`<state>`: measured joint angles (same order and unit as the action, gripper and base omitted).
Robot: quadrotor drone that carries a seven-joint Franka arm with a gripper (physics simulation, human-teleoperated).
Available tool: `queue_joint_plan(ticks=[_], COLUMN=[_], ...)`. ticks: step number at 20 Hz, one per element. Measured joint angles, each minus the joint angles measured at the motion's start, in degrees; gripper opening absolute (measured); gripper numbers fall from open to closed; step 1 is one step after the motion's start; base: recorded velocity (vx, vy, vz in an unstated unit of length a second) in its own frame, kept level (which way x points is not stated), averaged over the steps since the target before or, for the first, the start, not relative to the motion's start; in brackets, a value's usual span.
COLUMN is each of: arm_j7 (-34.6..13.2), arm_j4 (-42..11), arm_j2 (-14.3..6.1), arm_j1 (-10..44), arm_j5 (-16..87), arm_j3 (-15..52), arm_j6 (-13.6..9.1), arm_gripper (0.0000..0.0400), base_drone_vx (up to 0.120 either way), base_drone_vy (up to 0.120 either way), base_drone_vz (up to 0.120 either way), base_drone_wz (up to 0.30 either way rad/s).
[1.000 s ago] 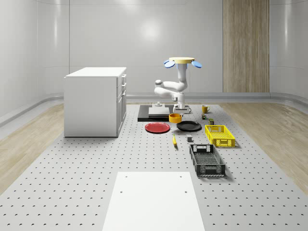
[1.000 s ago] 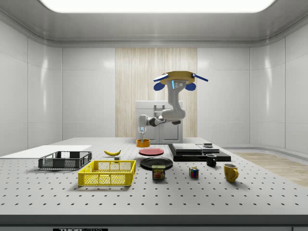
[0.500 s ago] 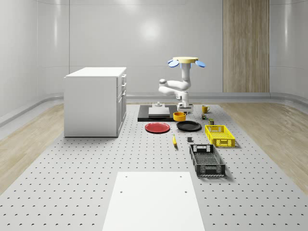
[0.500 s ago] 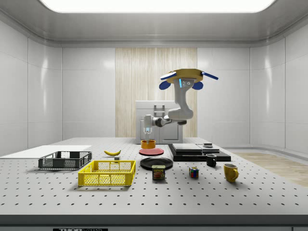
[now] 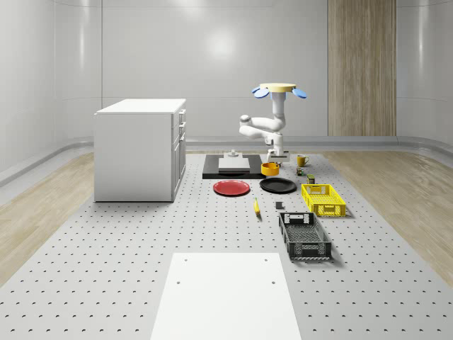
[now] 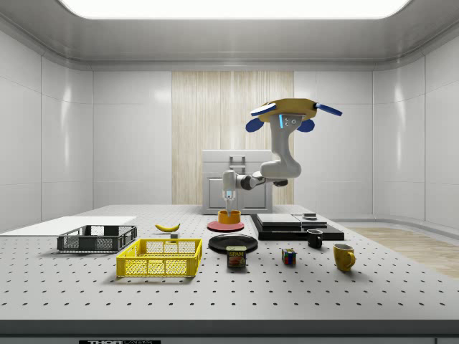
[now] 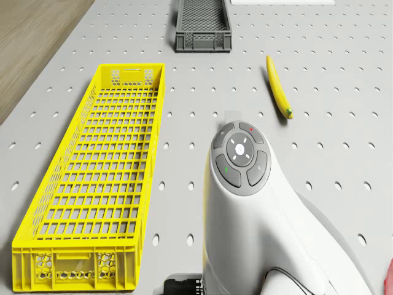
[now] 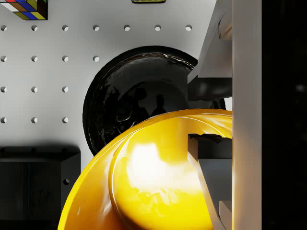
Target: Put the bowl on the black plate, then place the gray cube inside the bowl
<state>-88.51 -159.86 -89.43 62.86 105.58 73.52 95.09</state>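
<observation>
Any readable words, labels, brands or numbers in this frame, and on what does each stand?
"SPAM": on the can standing on the table beside the yellow basket, side view.
Lettering on the strip at the table's front edge, side view: too small to read.
Markings on the arm's round button pad, drone view: symbols, no words.

The whole-scene camera stood far back and high at one end of the perforated table (image 5: 106,283), looking down its length toward the drone (image 5: 280,90), while the side camera sat low at the table's long edge, facing across it to the wood-panelled wall (image 6: 233,136). Both took in the yellow crate (image 5: 323,199), the black plate (image 5: 278,185) and the airborne drone. The drone's own camera looked down past its arm (image 7: 264,227) onto that crate, and the wrist camera hung very close above the bowl (image 8: 158,187), with the black plate beneath.
</observation>
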Motion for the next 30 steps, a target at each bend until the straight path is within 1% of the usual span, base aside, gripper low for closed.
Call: queue_joint_plan(ticks=[3,4,10,12,19,22,24,30], arm_j7=[0.0,0.0,0.0,0.0,-0.1,-0.1,-0.1,-0.2], arm_j4=[0.0,0.0,0.0,0.0,0.0,0.0,0.1,1.2], arm_j2=[0.0,-0.1,-0.1,-0.2,-0.2,-0.3,-0.3,-0.2], arm_j1=[0.0,0.0,0.0,0.0,0.1,0.1,0.1,0.9], arm_j5=[0.0,0.0,-0.1,-0.1,-0.1,-0.1,0.1,3.4], arm_j3=[0.0,0.0,0.0,0.0,0.0,0.0,-0.2,-3.8], arm_j6=[0.0,0.1,0.1,0.1,0.2,0.2,0.3,1.8], arm_gripper=[0.0100,0.0100,0.0100,0.0100,0.0100,0.0100,0.0100,0.0100], base_drone_vx=[-0.120,0.000,0.000,0.000,0.000,0.000,0.000,0.000], base_drone_vy=[0.120,0.120,0.120,0.120,0.017,-0.107,0.000,0.000], base_drone_vz=[0.000,0.000,-0.120,-0.040,0.000,0.000,0.000,0.000], base_drone_wz=[0.000,0.000,0.000,0.000,0.000,0.000,0.000,0.000])
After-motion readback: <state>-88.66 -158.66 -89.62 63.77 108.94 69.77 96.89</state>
